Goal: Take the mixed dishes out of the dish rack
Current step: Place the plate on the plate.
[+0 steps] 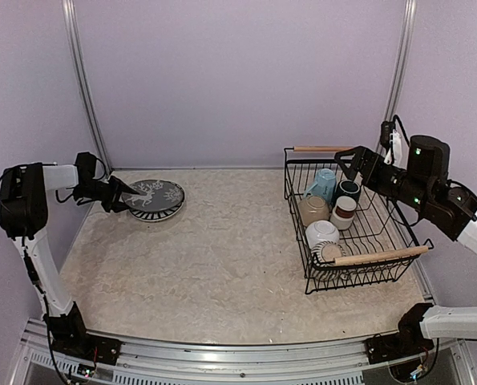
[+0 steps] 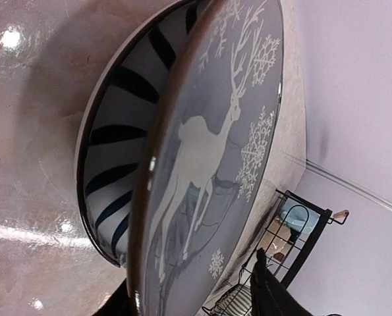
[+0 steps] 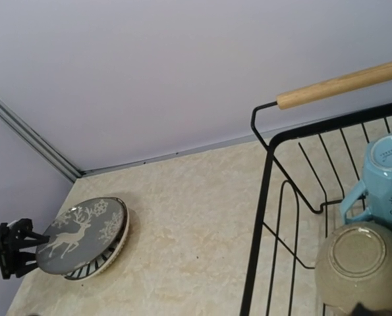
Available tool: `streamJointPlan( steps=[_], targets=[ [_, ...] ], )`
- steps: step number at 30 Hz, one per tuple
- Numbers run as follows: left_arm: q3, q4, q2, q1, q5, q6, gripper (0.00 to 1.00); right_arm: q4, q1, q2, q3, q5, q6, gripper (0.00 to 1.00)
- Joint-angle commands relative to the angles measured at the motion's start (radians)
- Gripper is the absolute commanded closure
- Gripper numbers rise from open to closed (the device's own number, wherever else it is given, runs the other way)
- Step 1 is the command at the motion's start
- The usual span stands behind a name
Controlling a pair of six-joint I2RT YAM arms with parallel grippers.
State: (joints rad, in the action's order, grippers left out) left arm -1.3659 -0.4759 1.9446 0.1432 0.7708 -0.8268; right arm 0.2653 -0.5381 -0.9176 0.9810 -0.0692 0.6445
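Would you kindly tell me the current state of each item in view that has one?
deer plate: tilted on the striped plate, rim being let go by the left hand.
striped plate: lying flat on the table.
light blue mug: upside down in the dish rack.
beige bowl: upside down in the dish rack.
left hand: half open, letting go of the deer plate.
right hand: over the dish rack, open.

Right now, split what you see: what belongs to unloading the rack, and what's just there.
Job: rack, deer plate, striped plate, blue mug, dark mug, brown-white cup, tan cup, white bowls.
Just there: table, metal rails.
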Motion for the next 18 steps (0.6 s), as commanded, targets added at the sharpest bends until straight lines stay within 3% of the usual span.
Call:
streamJointPlan(
  steps=[1,18],
  targets=[
    [-0.017,-0.026,-0.044,-0.004,-0.063,0.01,0.43,0.012,0.009,0.014,-0.022,-0.015,0.001,0.0],
    [-0.087,-0.139,0.004,-0.042,-0.157,0.042,0.29,-0.003,0.008,0.014,-0.044,-0.014,0.004,0.0]
  ],
)
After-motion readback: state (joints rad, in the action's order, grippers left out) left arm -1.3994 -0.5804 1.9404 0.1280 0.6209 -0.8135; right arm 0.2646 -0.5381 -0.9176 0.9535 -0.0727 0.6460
